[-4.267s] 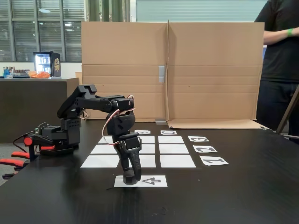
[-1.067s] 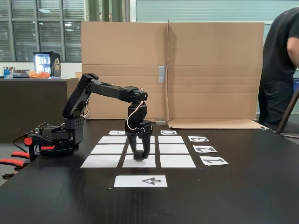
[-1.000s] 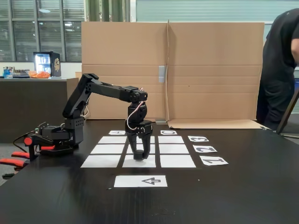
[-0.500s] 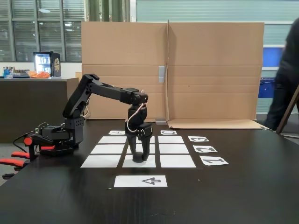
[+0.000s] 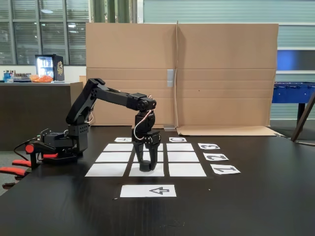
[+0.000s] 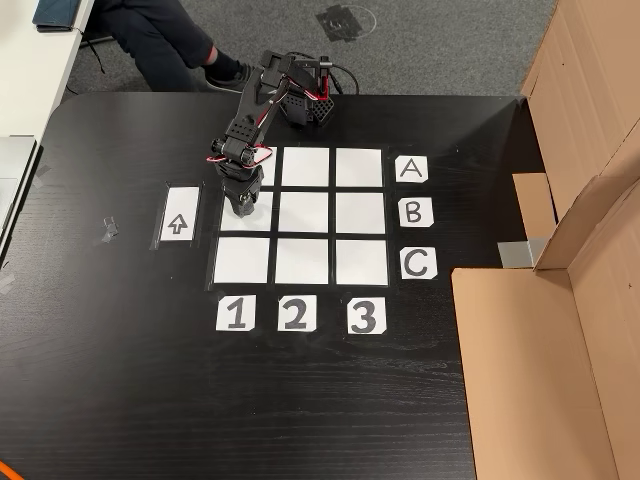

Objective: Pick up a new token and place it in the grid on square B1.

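Reaching down from its base at the desk's far edge, the gripper (image 5: 145, 168) (image 6: 241, 208) stands tip-first on square B1 (image 6: 244, 213) of the grid (image 6: 359, 262), presumably to seat the token there; token and finger spacing I cannot make out.

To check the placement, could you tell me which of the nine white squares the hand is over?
The hand is over square B1: middle row beside label B, column above label 1, nearest the arrow strip.
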Motion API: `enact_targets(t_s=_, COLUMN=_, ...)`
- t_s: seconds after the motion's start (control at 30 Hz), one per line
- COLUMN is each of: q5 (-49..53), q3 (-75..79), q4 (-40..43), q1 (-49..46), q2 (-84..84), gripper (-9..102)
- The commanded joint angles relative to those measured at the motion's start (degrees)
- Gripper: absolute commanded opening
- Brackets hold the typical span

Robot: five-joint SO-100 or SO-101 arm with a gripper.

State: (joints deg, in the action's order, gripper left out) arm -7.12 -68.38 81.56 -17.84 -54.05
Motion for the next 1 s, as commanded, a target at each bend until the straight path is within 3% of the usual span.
enact_targets(t_s=0.0, q5=0.79, q3=-0.09, q4=0.35, q1=-0.26, q2=0.18, gripper=15)
enact_targets(t_s=0.1, q5=0.79, q3=-0.62, q4=0.44, q1=-0.26, q2=0.26, gripper=24)
enact_targets(t_s=0.33, q5=0.79, q3=-0.7, q4=0.7, q1=-0.35, q2=0.26, gripper=32)
enact_targets(t_s=0.97, q5=-0.7, q3=-1.67, q4=0.79, q1=0.97, q2=-7.47, gripper=34)
